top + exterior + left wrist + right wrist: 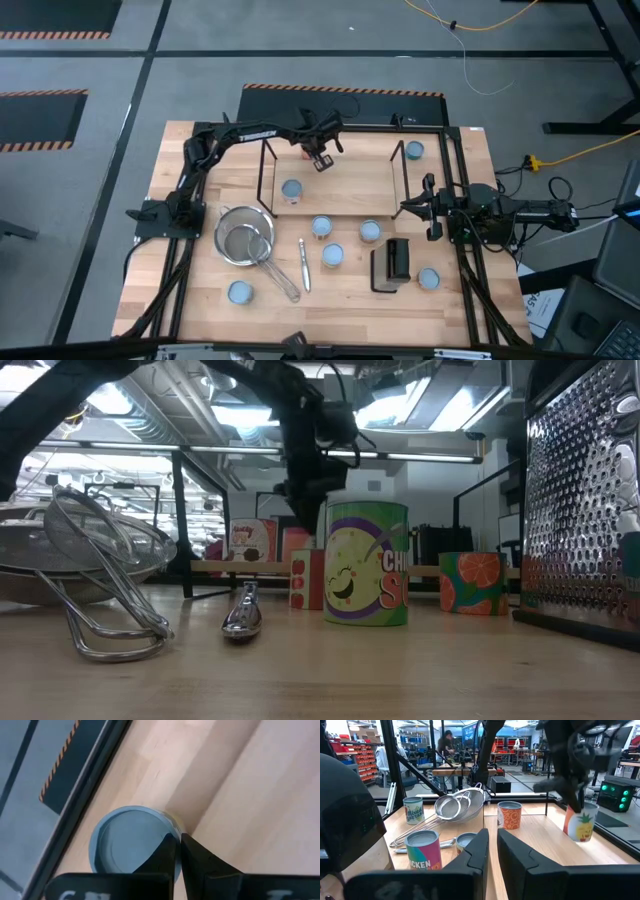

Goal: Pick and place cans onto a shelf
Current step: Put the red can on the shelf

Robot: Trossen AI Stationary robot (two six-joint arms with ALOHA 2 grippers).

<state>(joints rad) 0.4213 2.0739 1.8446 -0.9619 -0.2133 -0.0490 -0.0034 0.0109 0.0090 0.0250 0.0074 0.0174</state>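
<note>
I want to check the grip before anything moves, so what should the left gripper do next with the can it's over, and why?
Probably a slow, short lift straight up. The left gripper looks closed on the rim of the pineapple can at the far edge of the shelf, a thin off-centre pinch that could slip. The right gripper waits by the shelf's right end.

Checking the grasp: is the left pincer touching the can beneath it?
Touching: the left wrist view shows the left pincer pinching the rim of the can.
</note>
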